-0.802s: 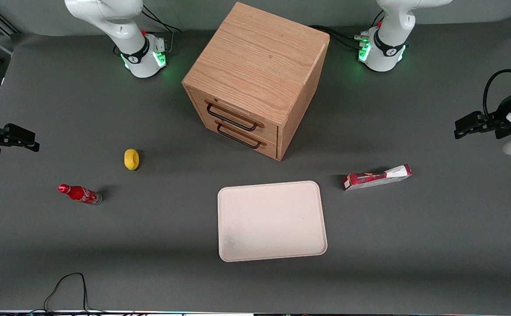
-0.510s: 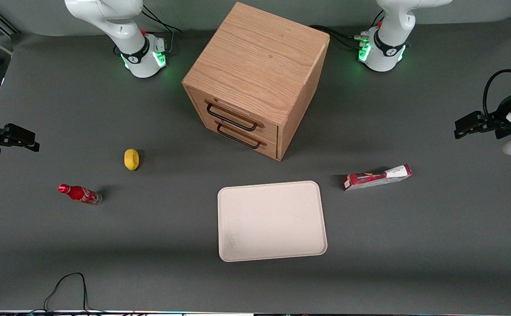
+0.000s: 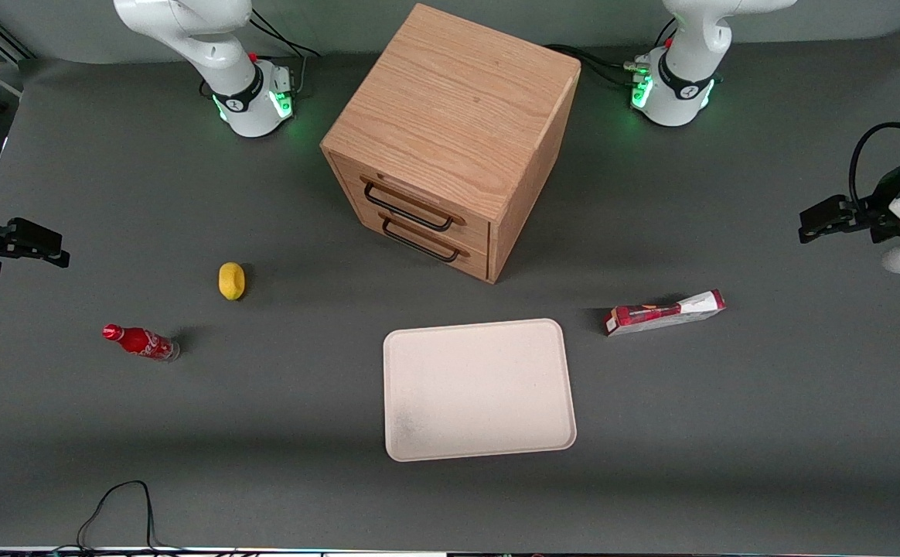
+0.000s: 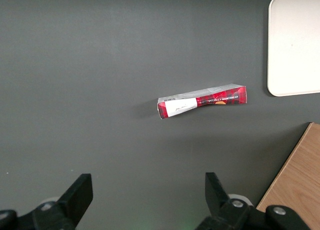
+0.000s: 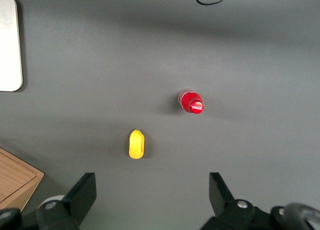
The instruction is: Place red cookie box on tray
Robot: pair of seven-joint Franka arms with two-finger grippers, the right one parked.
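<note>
Pincer [image 4: 146, 195] spread, barely shifted since before, high over my long slim red cookie box [image 3: 665, 312], unmoved at three o'clock of the pale cream-pink rectangular tray [image 3: 479, 389].

The left arm's black two-finger gripper [image 4: 147, 200] hangs above the dark grey table [image 4: 90, 65], fingers [image 4: 77, 195] spread wide. The long, slim red-and-white cookie box [image 4: 202, 100] lies flat below, well apart from them. Near it sits the pale cream rectangular tray [image 4: 295, 45], with the wooden cabinet's corner [image 4: 296, 180] close by.

Grey table [image 3: 728, 433]: cabinet [image 3: 450, 139], tray [image 3: 479, 389], box [image 3: 664, 312].
</note>
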